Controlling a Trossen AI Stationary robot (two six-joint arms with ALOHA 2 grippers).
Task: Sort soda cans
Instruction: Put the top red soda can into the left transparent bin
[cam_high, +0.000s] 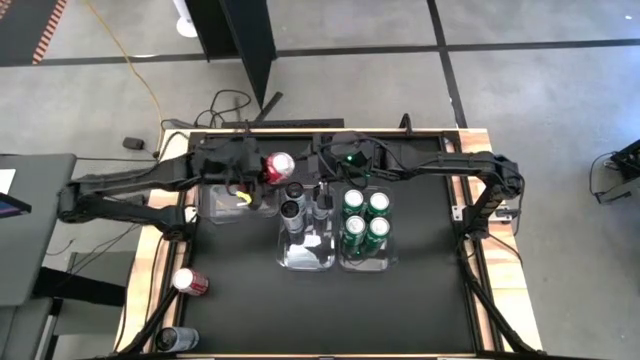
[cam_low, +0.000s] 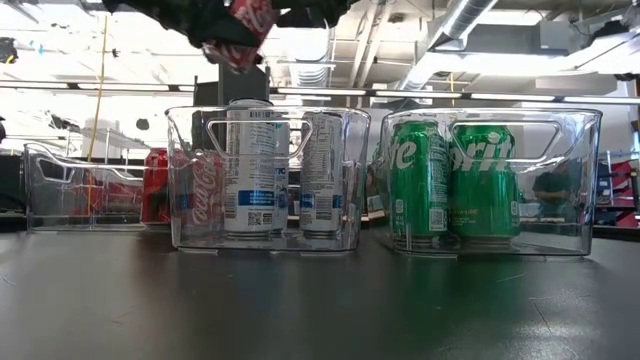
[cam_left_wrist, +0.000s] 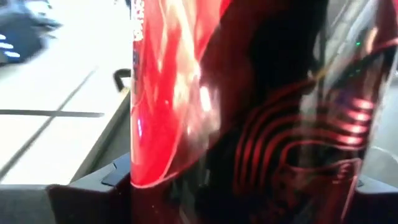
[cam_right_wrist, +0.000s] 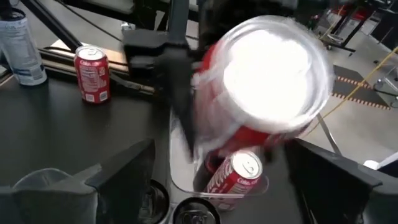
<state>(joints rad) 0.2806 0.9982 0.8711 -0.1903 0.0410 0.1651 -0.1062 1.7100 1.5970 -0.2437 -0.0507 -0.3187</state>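
Observation:
A red soda can (cam_high: 279, 165) hangs high above the clear bins, and my left gripper (cam_high: 266, 171) is shut on it. Its silvery top (cam_right_wrist: 273, 71) faces my right arm. The can fills the left wrist view (cam_left_wrist: 217, 93) and shows at the top of the low view (cam_low: 245, 30). My right gripper (cam_right_wrist: 221, 152) stands open just right of the can, its fingers clear of it. Below, a red can (cam_right_wrist: 239, 175) lies in the left bin (cam_high: 222, 208). Three silver cans (cam_low: 250, 165) stand in the middle bin (cam_high: 305, 250), and several green cans (cam_low: 450, 180) stand in the right bin (cam_high: 366, 262). My left gripper pinches the red can's side wall (cam_right_wrist: 205, 106) between its two fingers. One dark finger (cam_right_wrist: 177, 87) lies across the can. The fingers come about level from the table's left. The can is lifted clear above the bins and tipped over, its top toward the table's right.
A red can (cam_high: 190, 282) and a dark can (cam_high: 175, 340) rest on the table's near left corner. The right wrist view also shows an upright red can (cam_right_wrist: 91, 73) and a silver can (cam_right_wrist: 15, 43). The black mat (cam_high: 400, 310) is bare in front of the bins.

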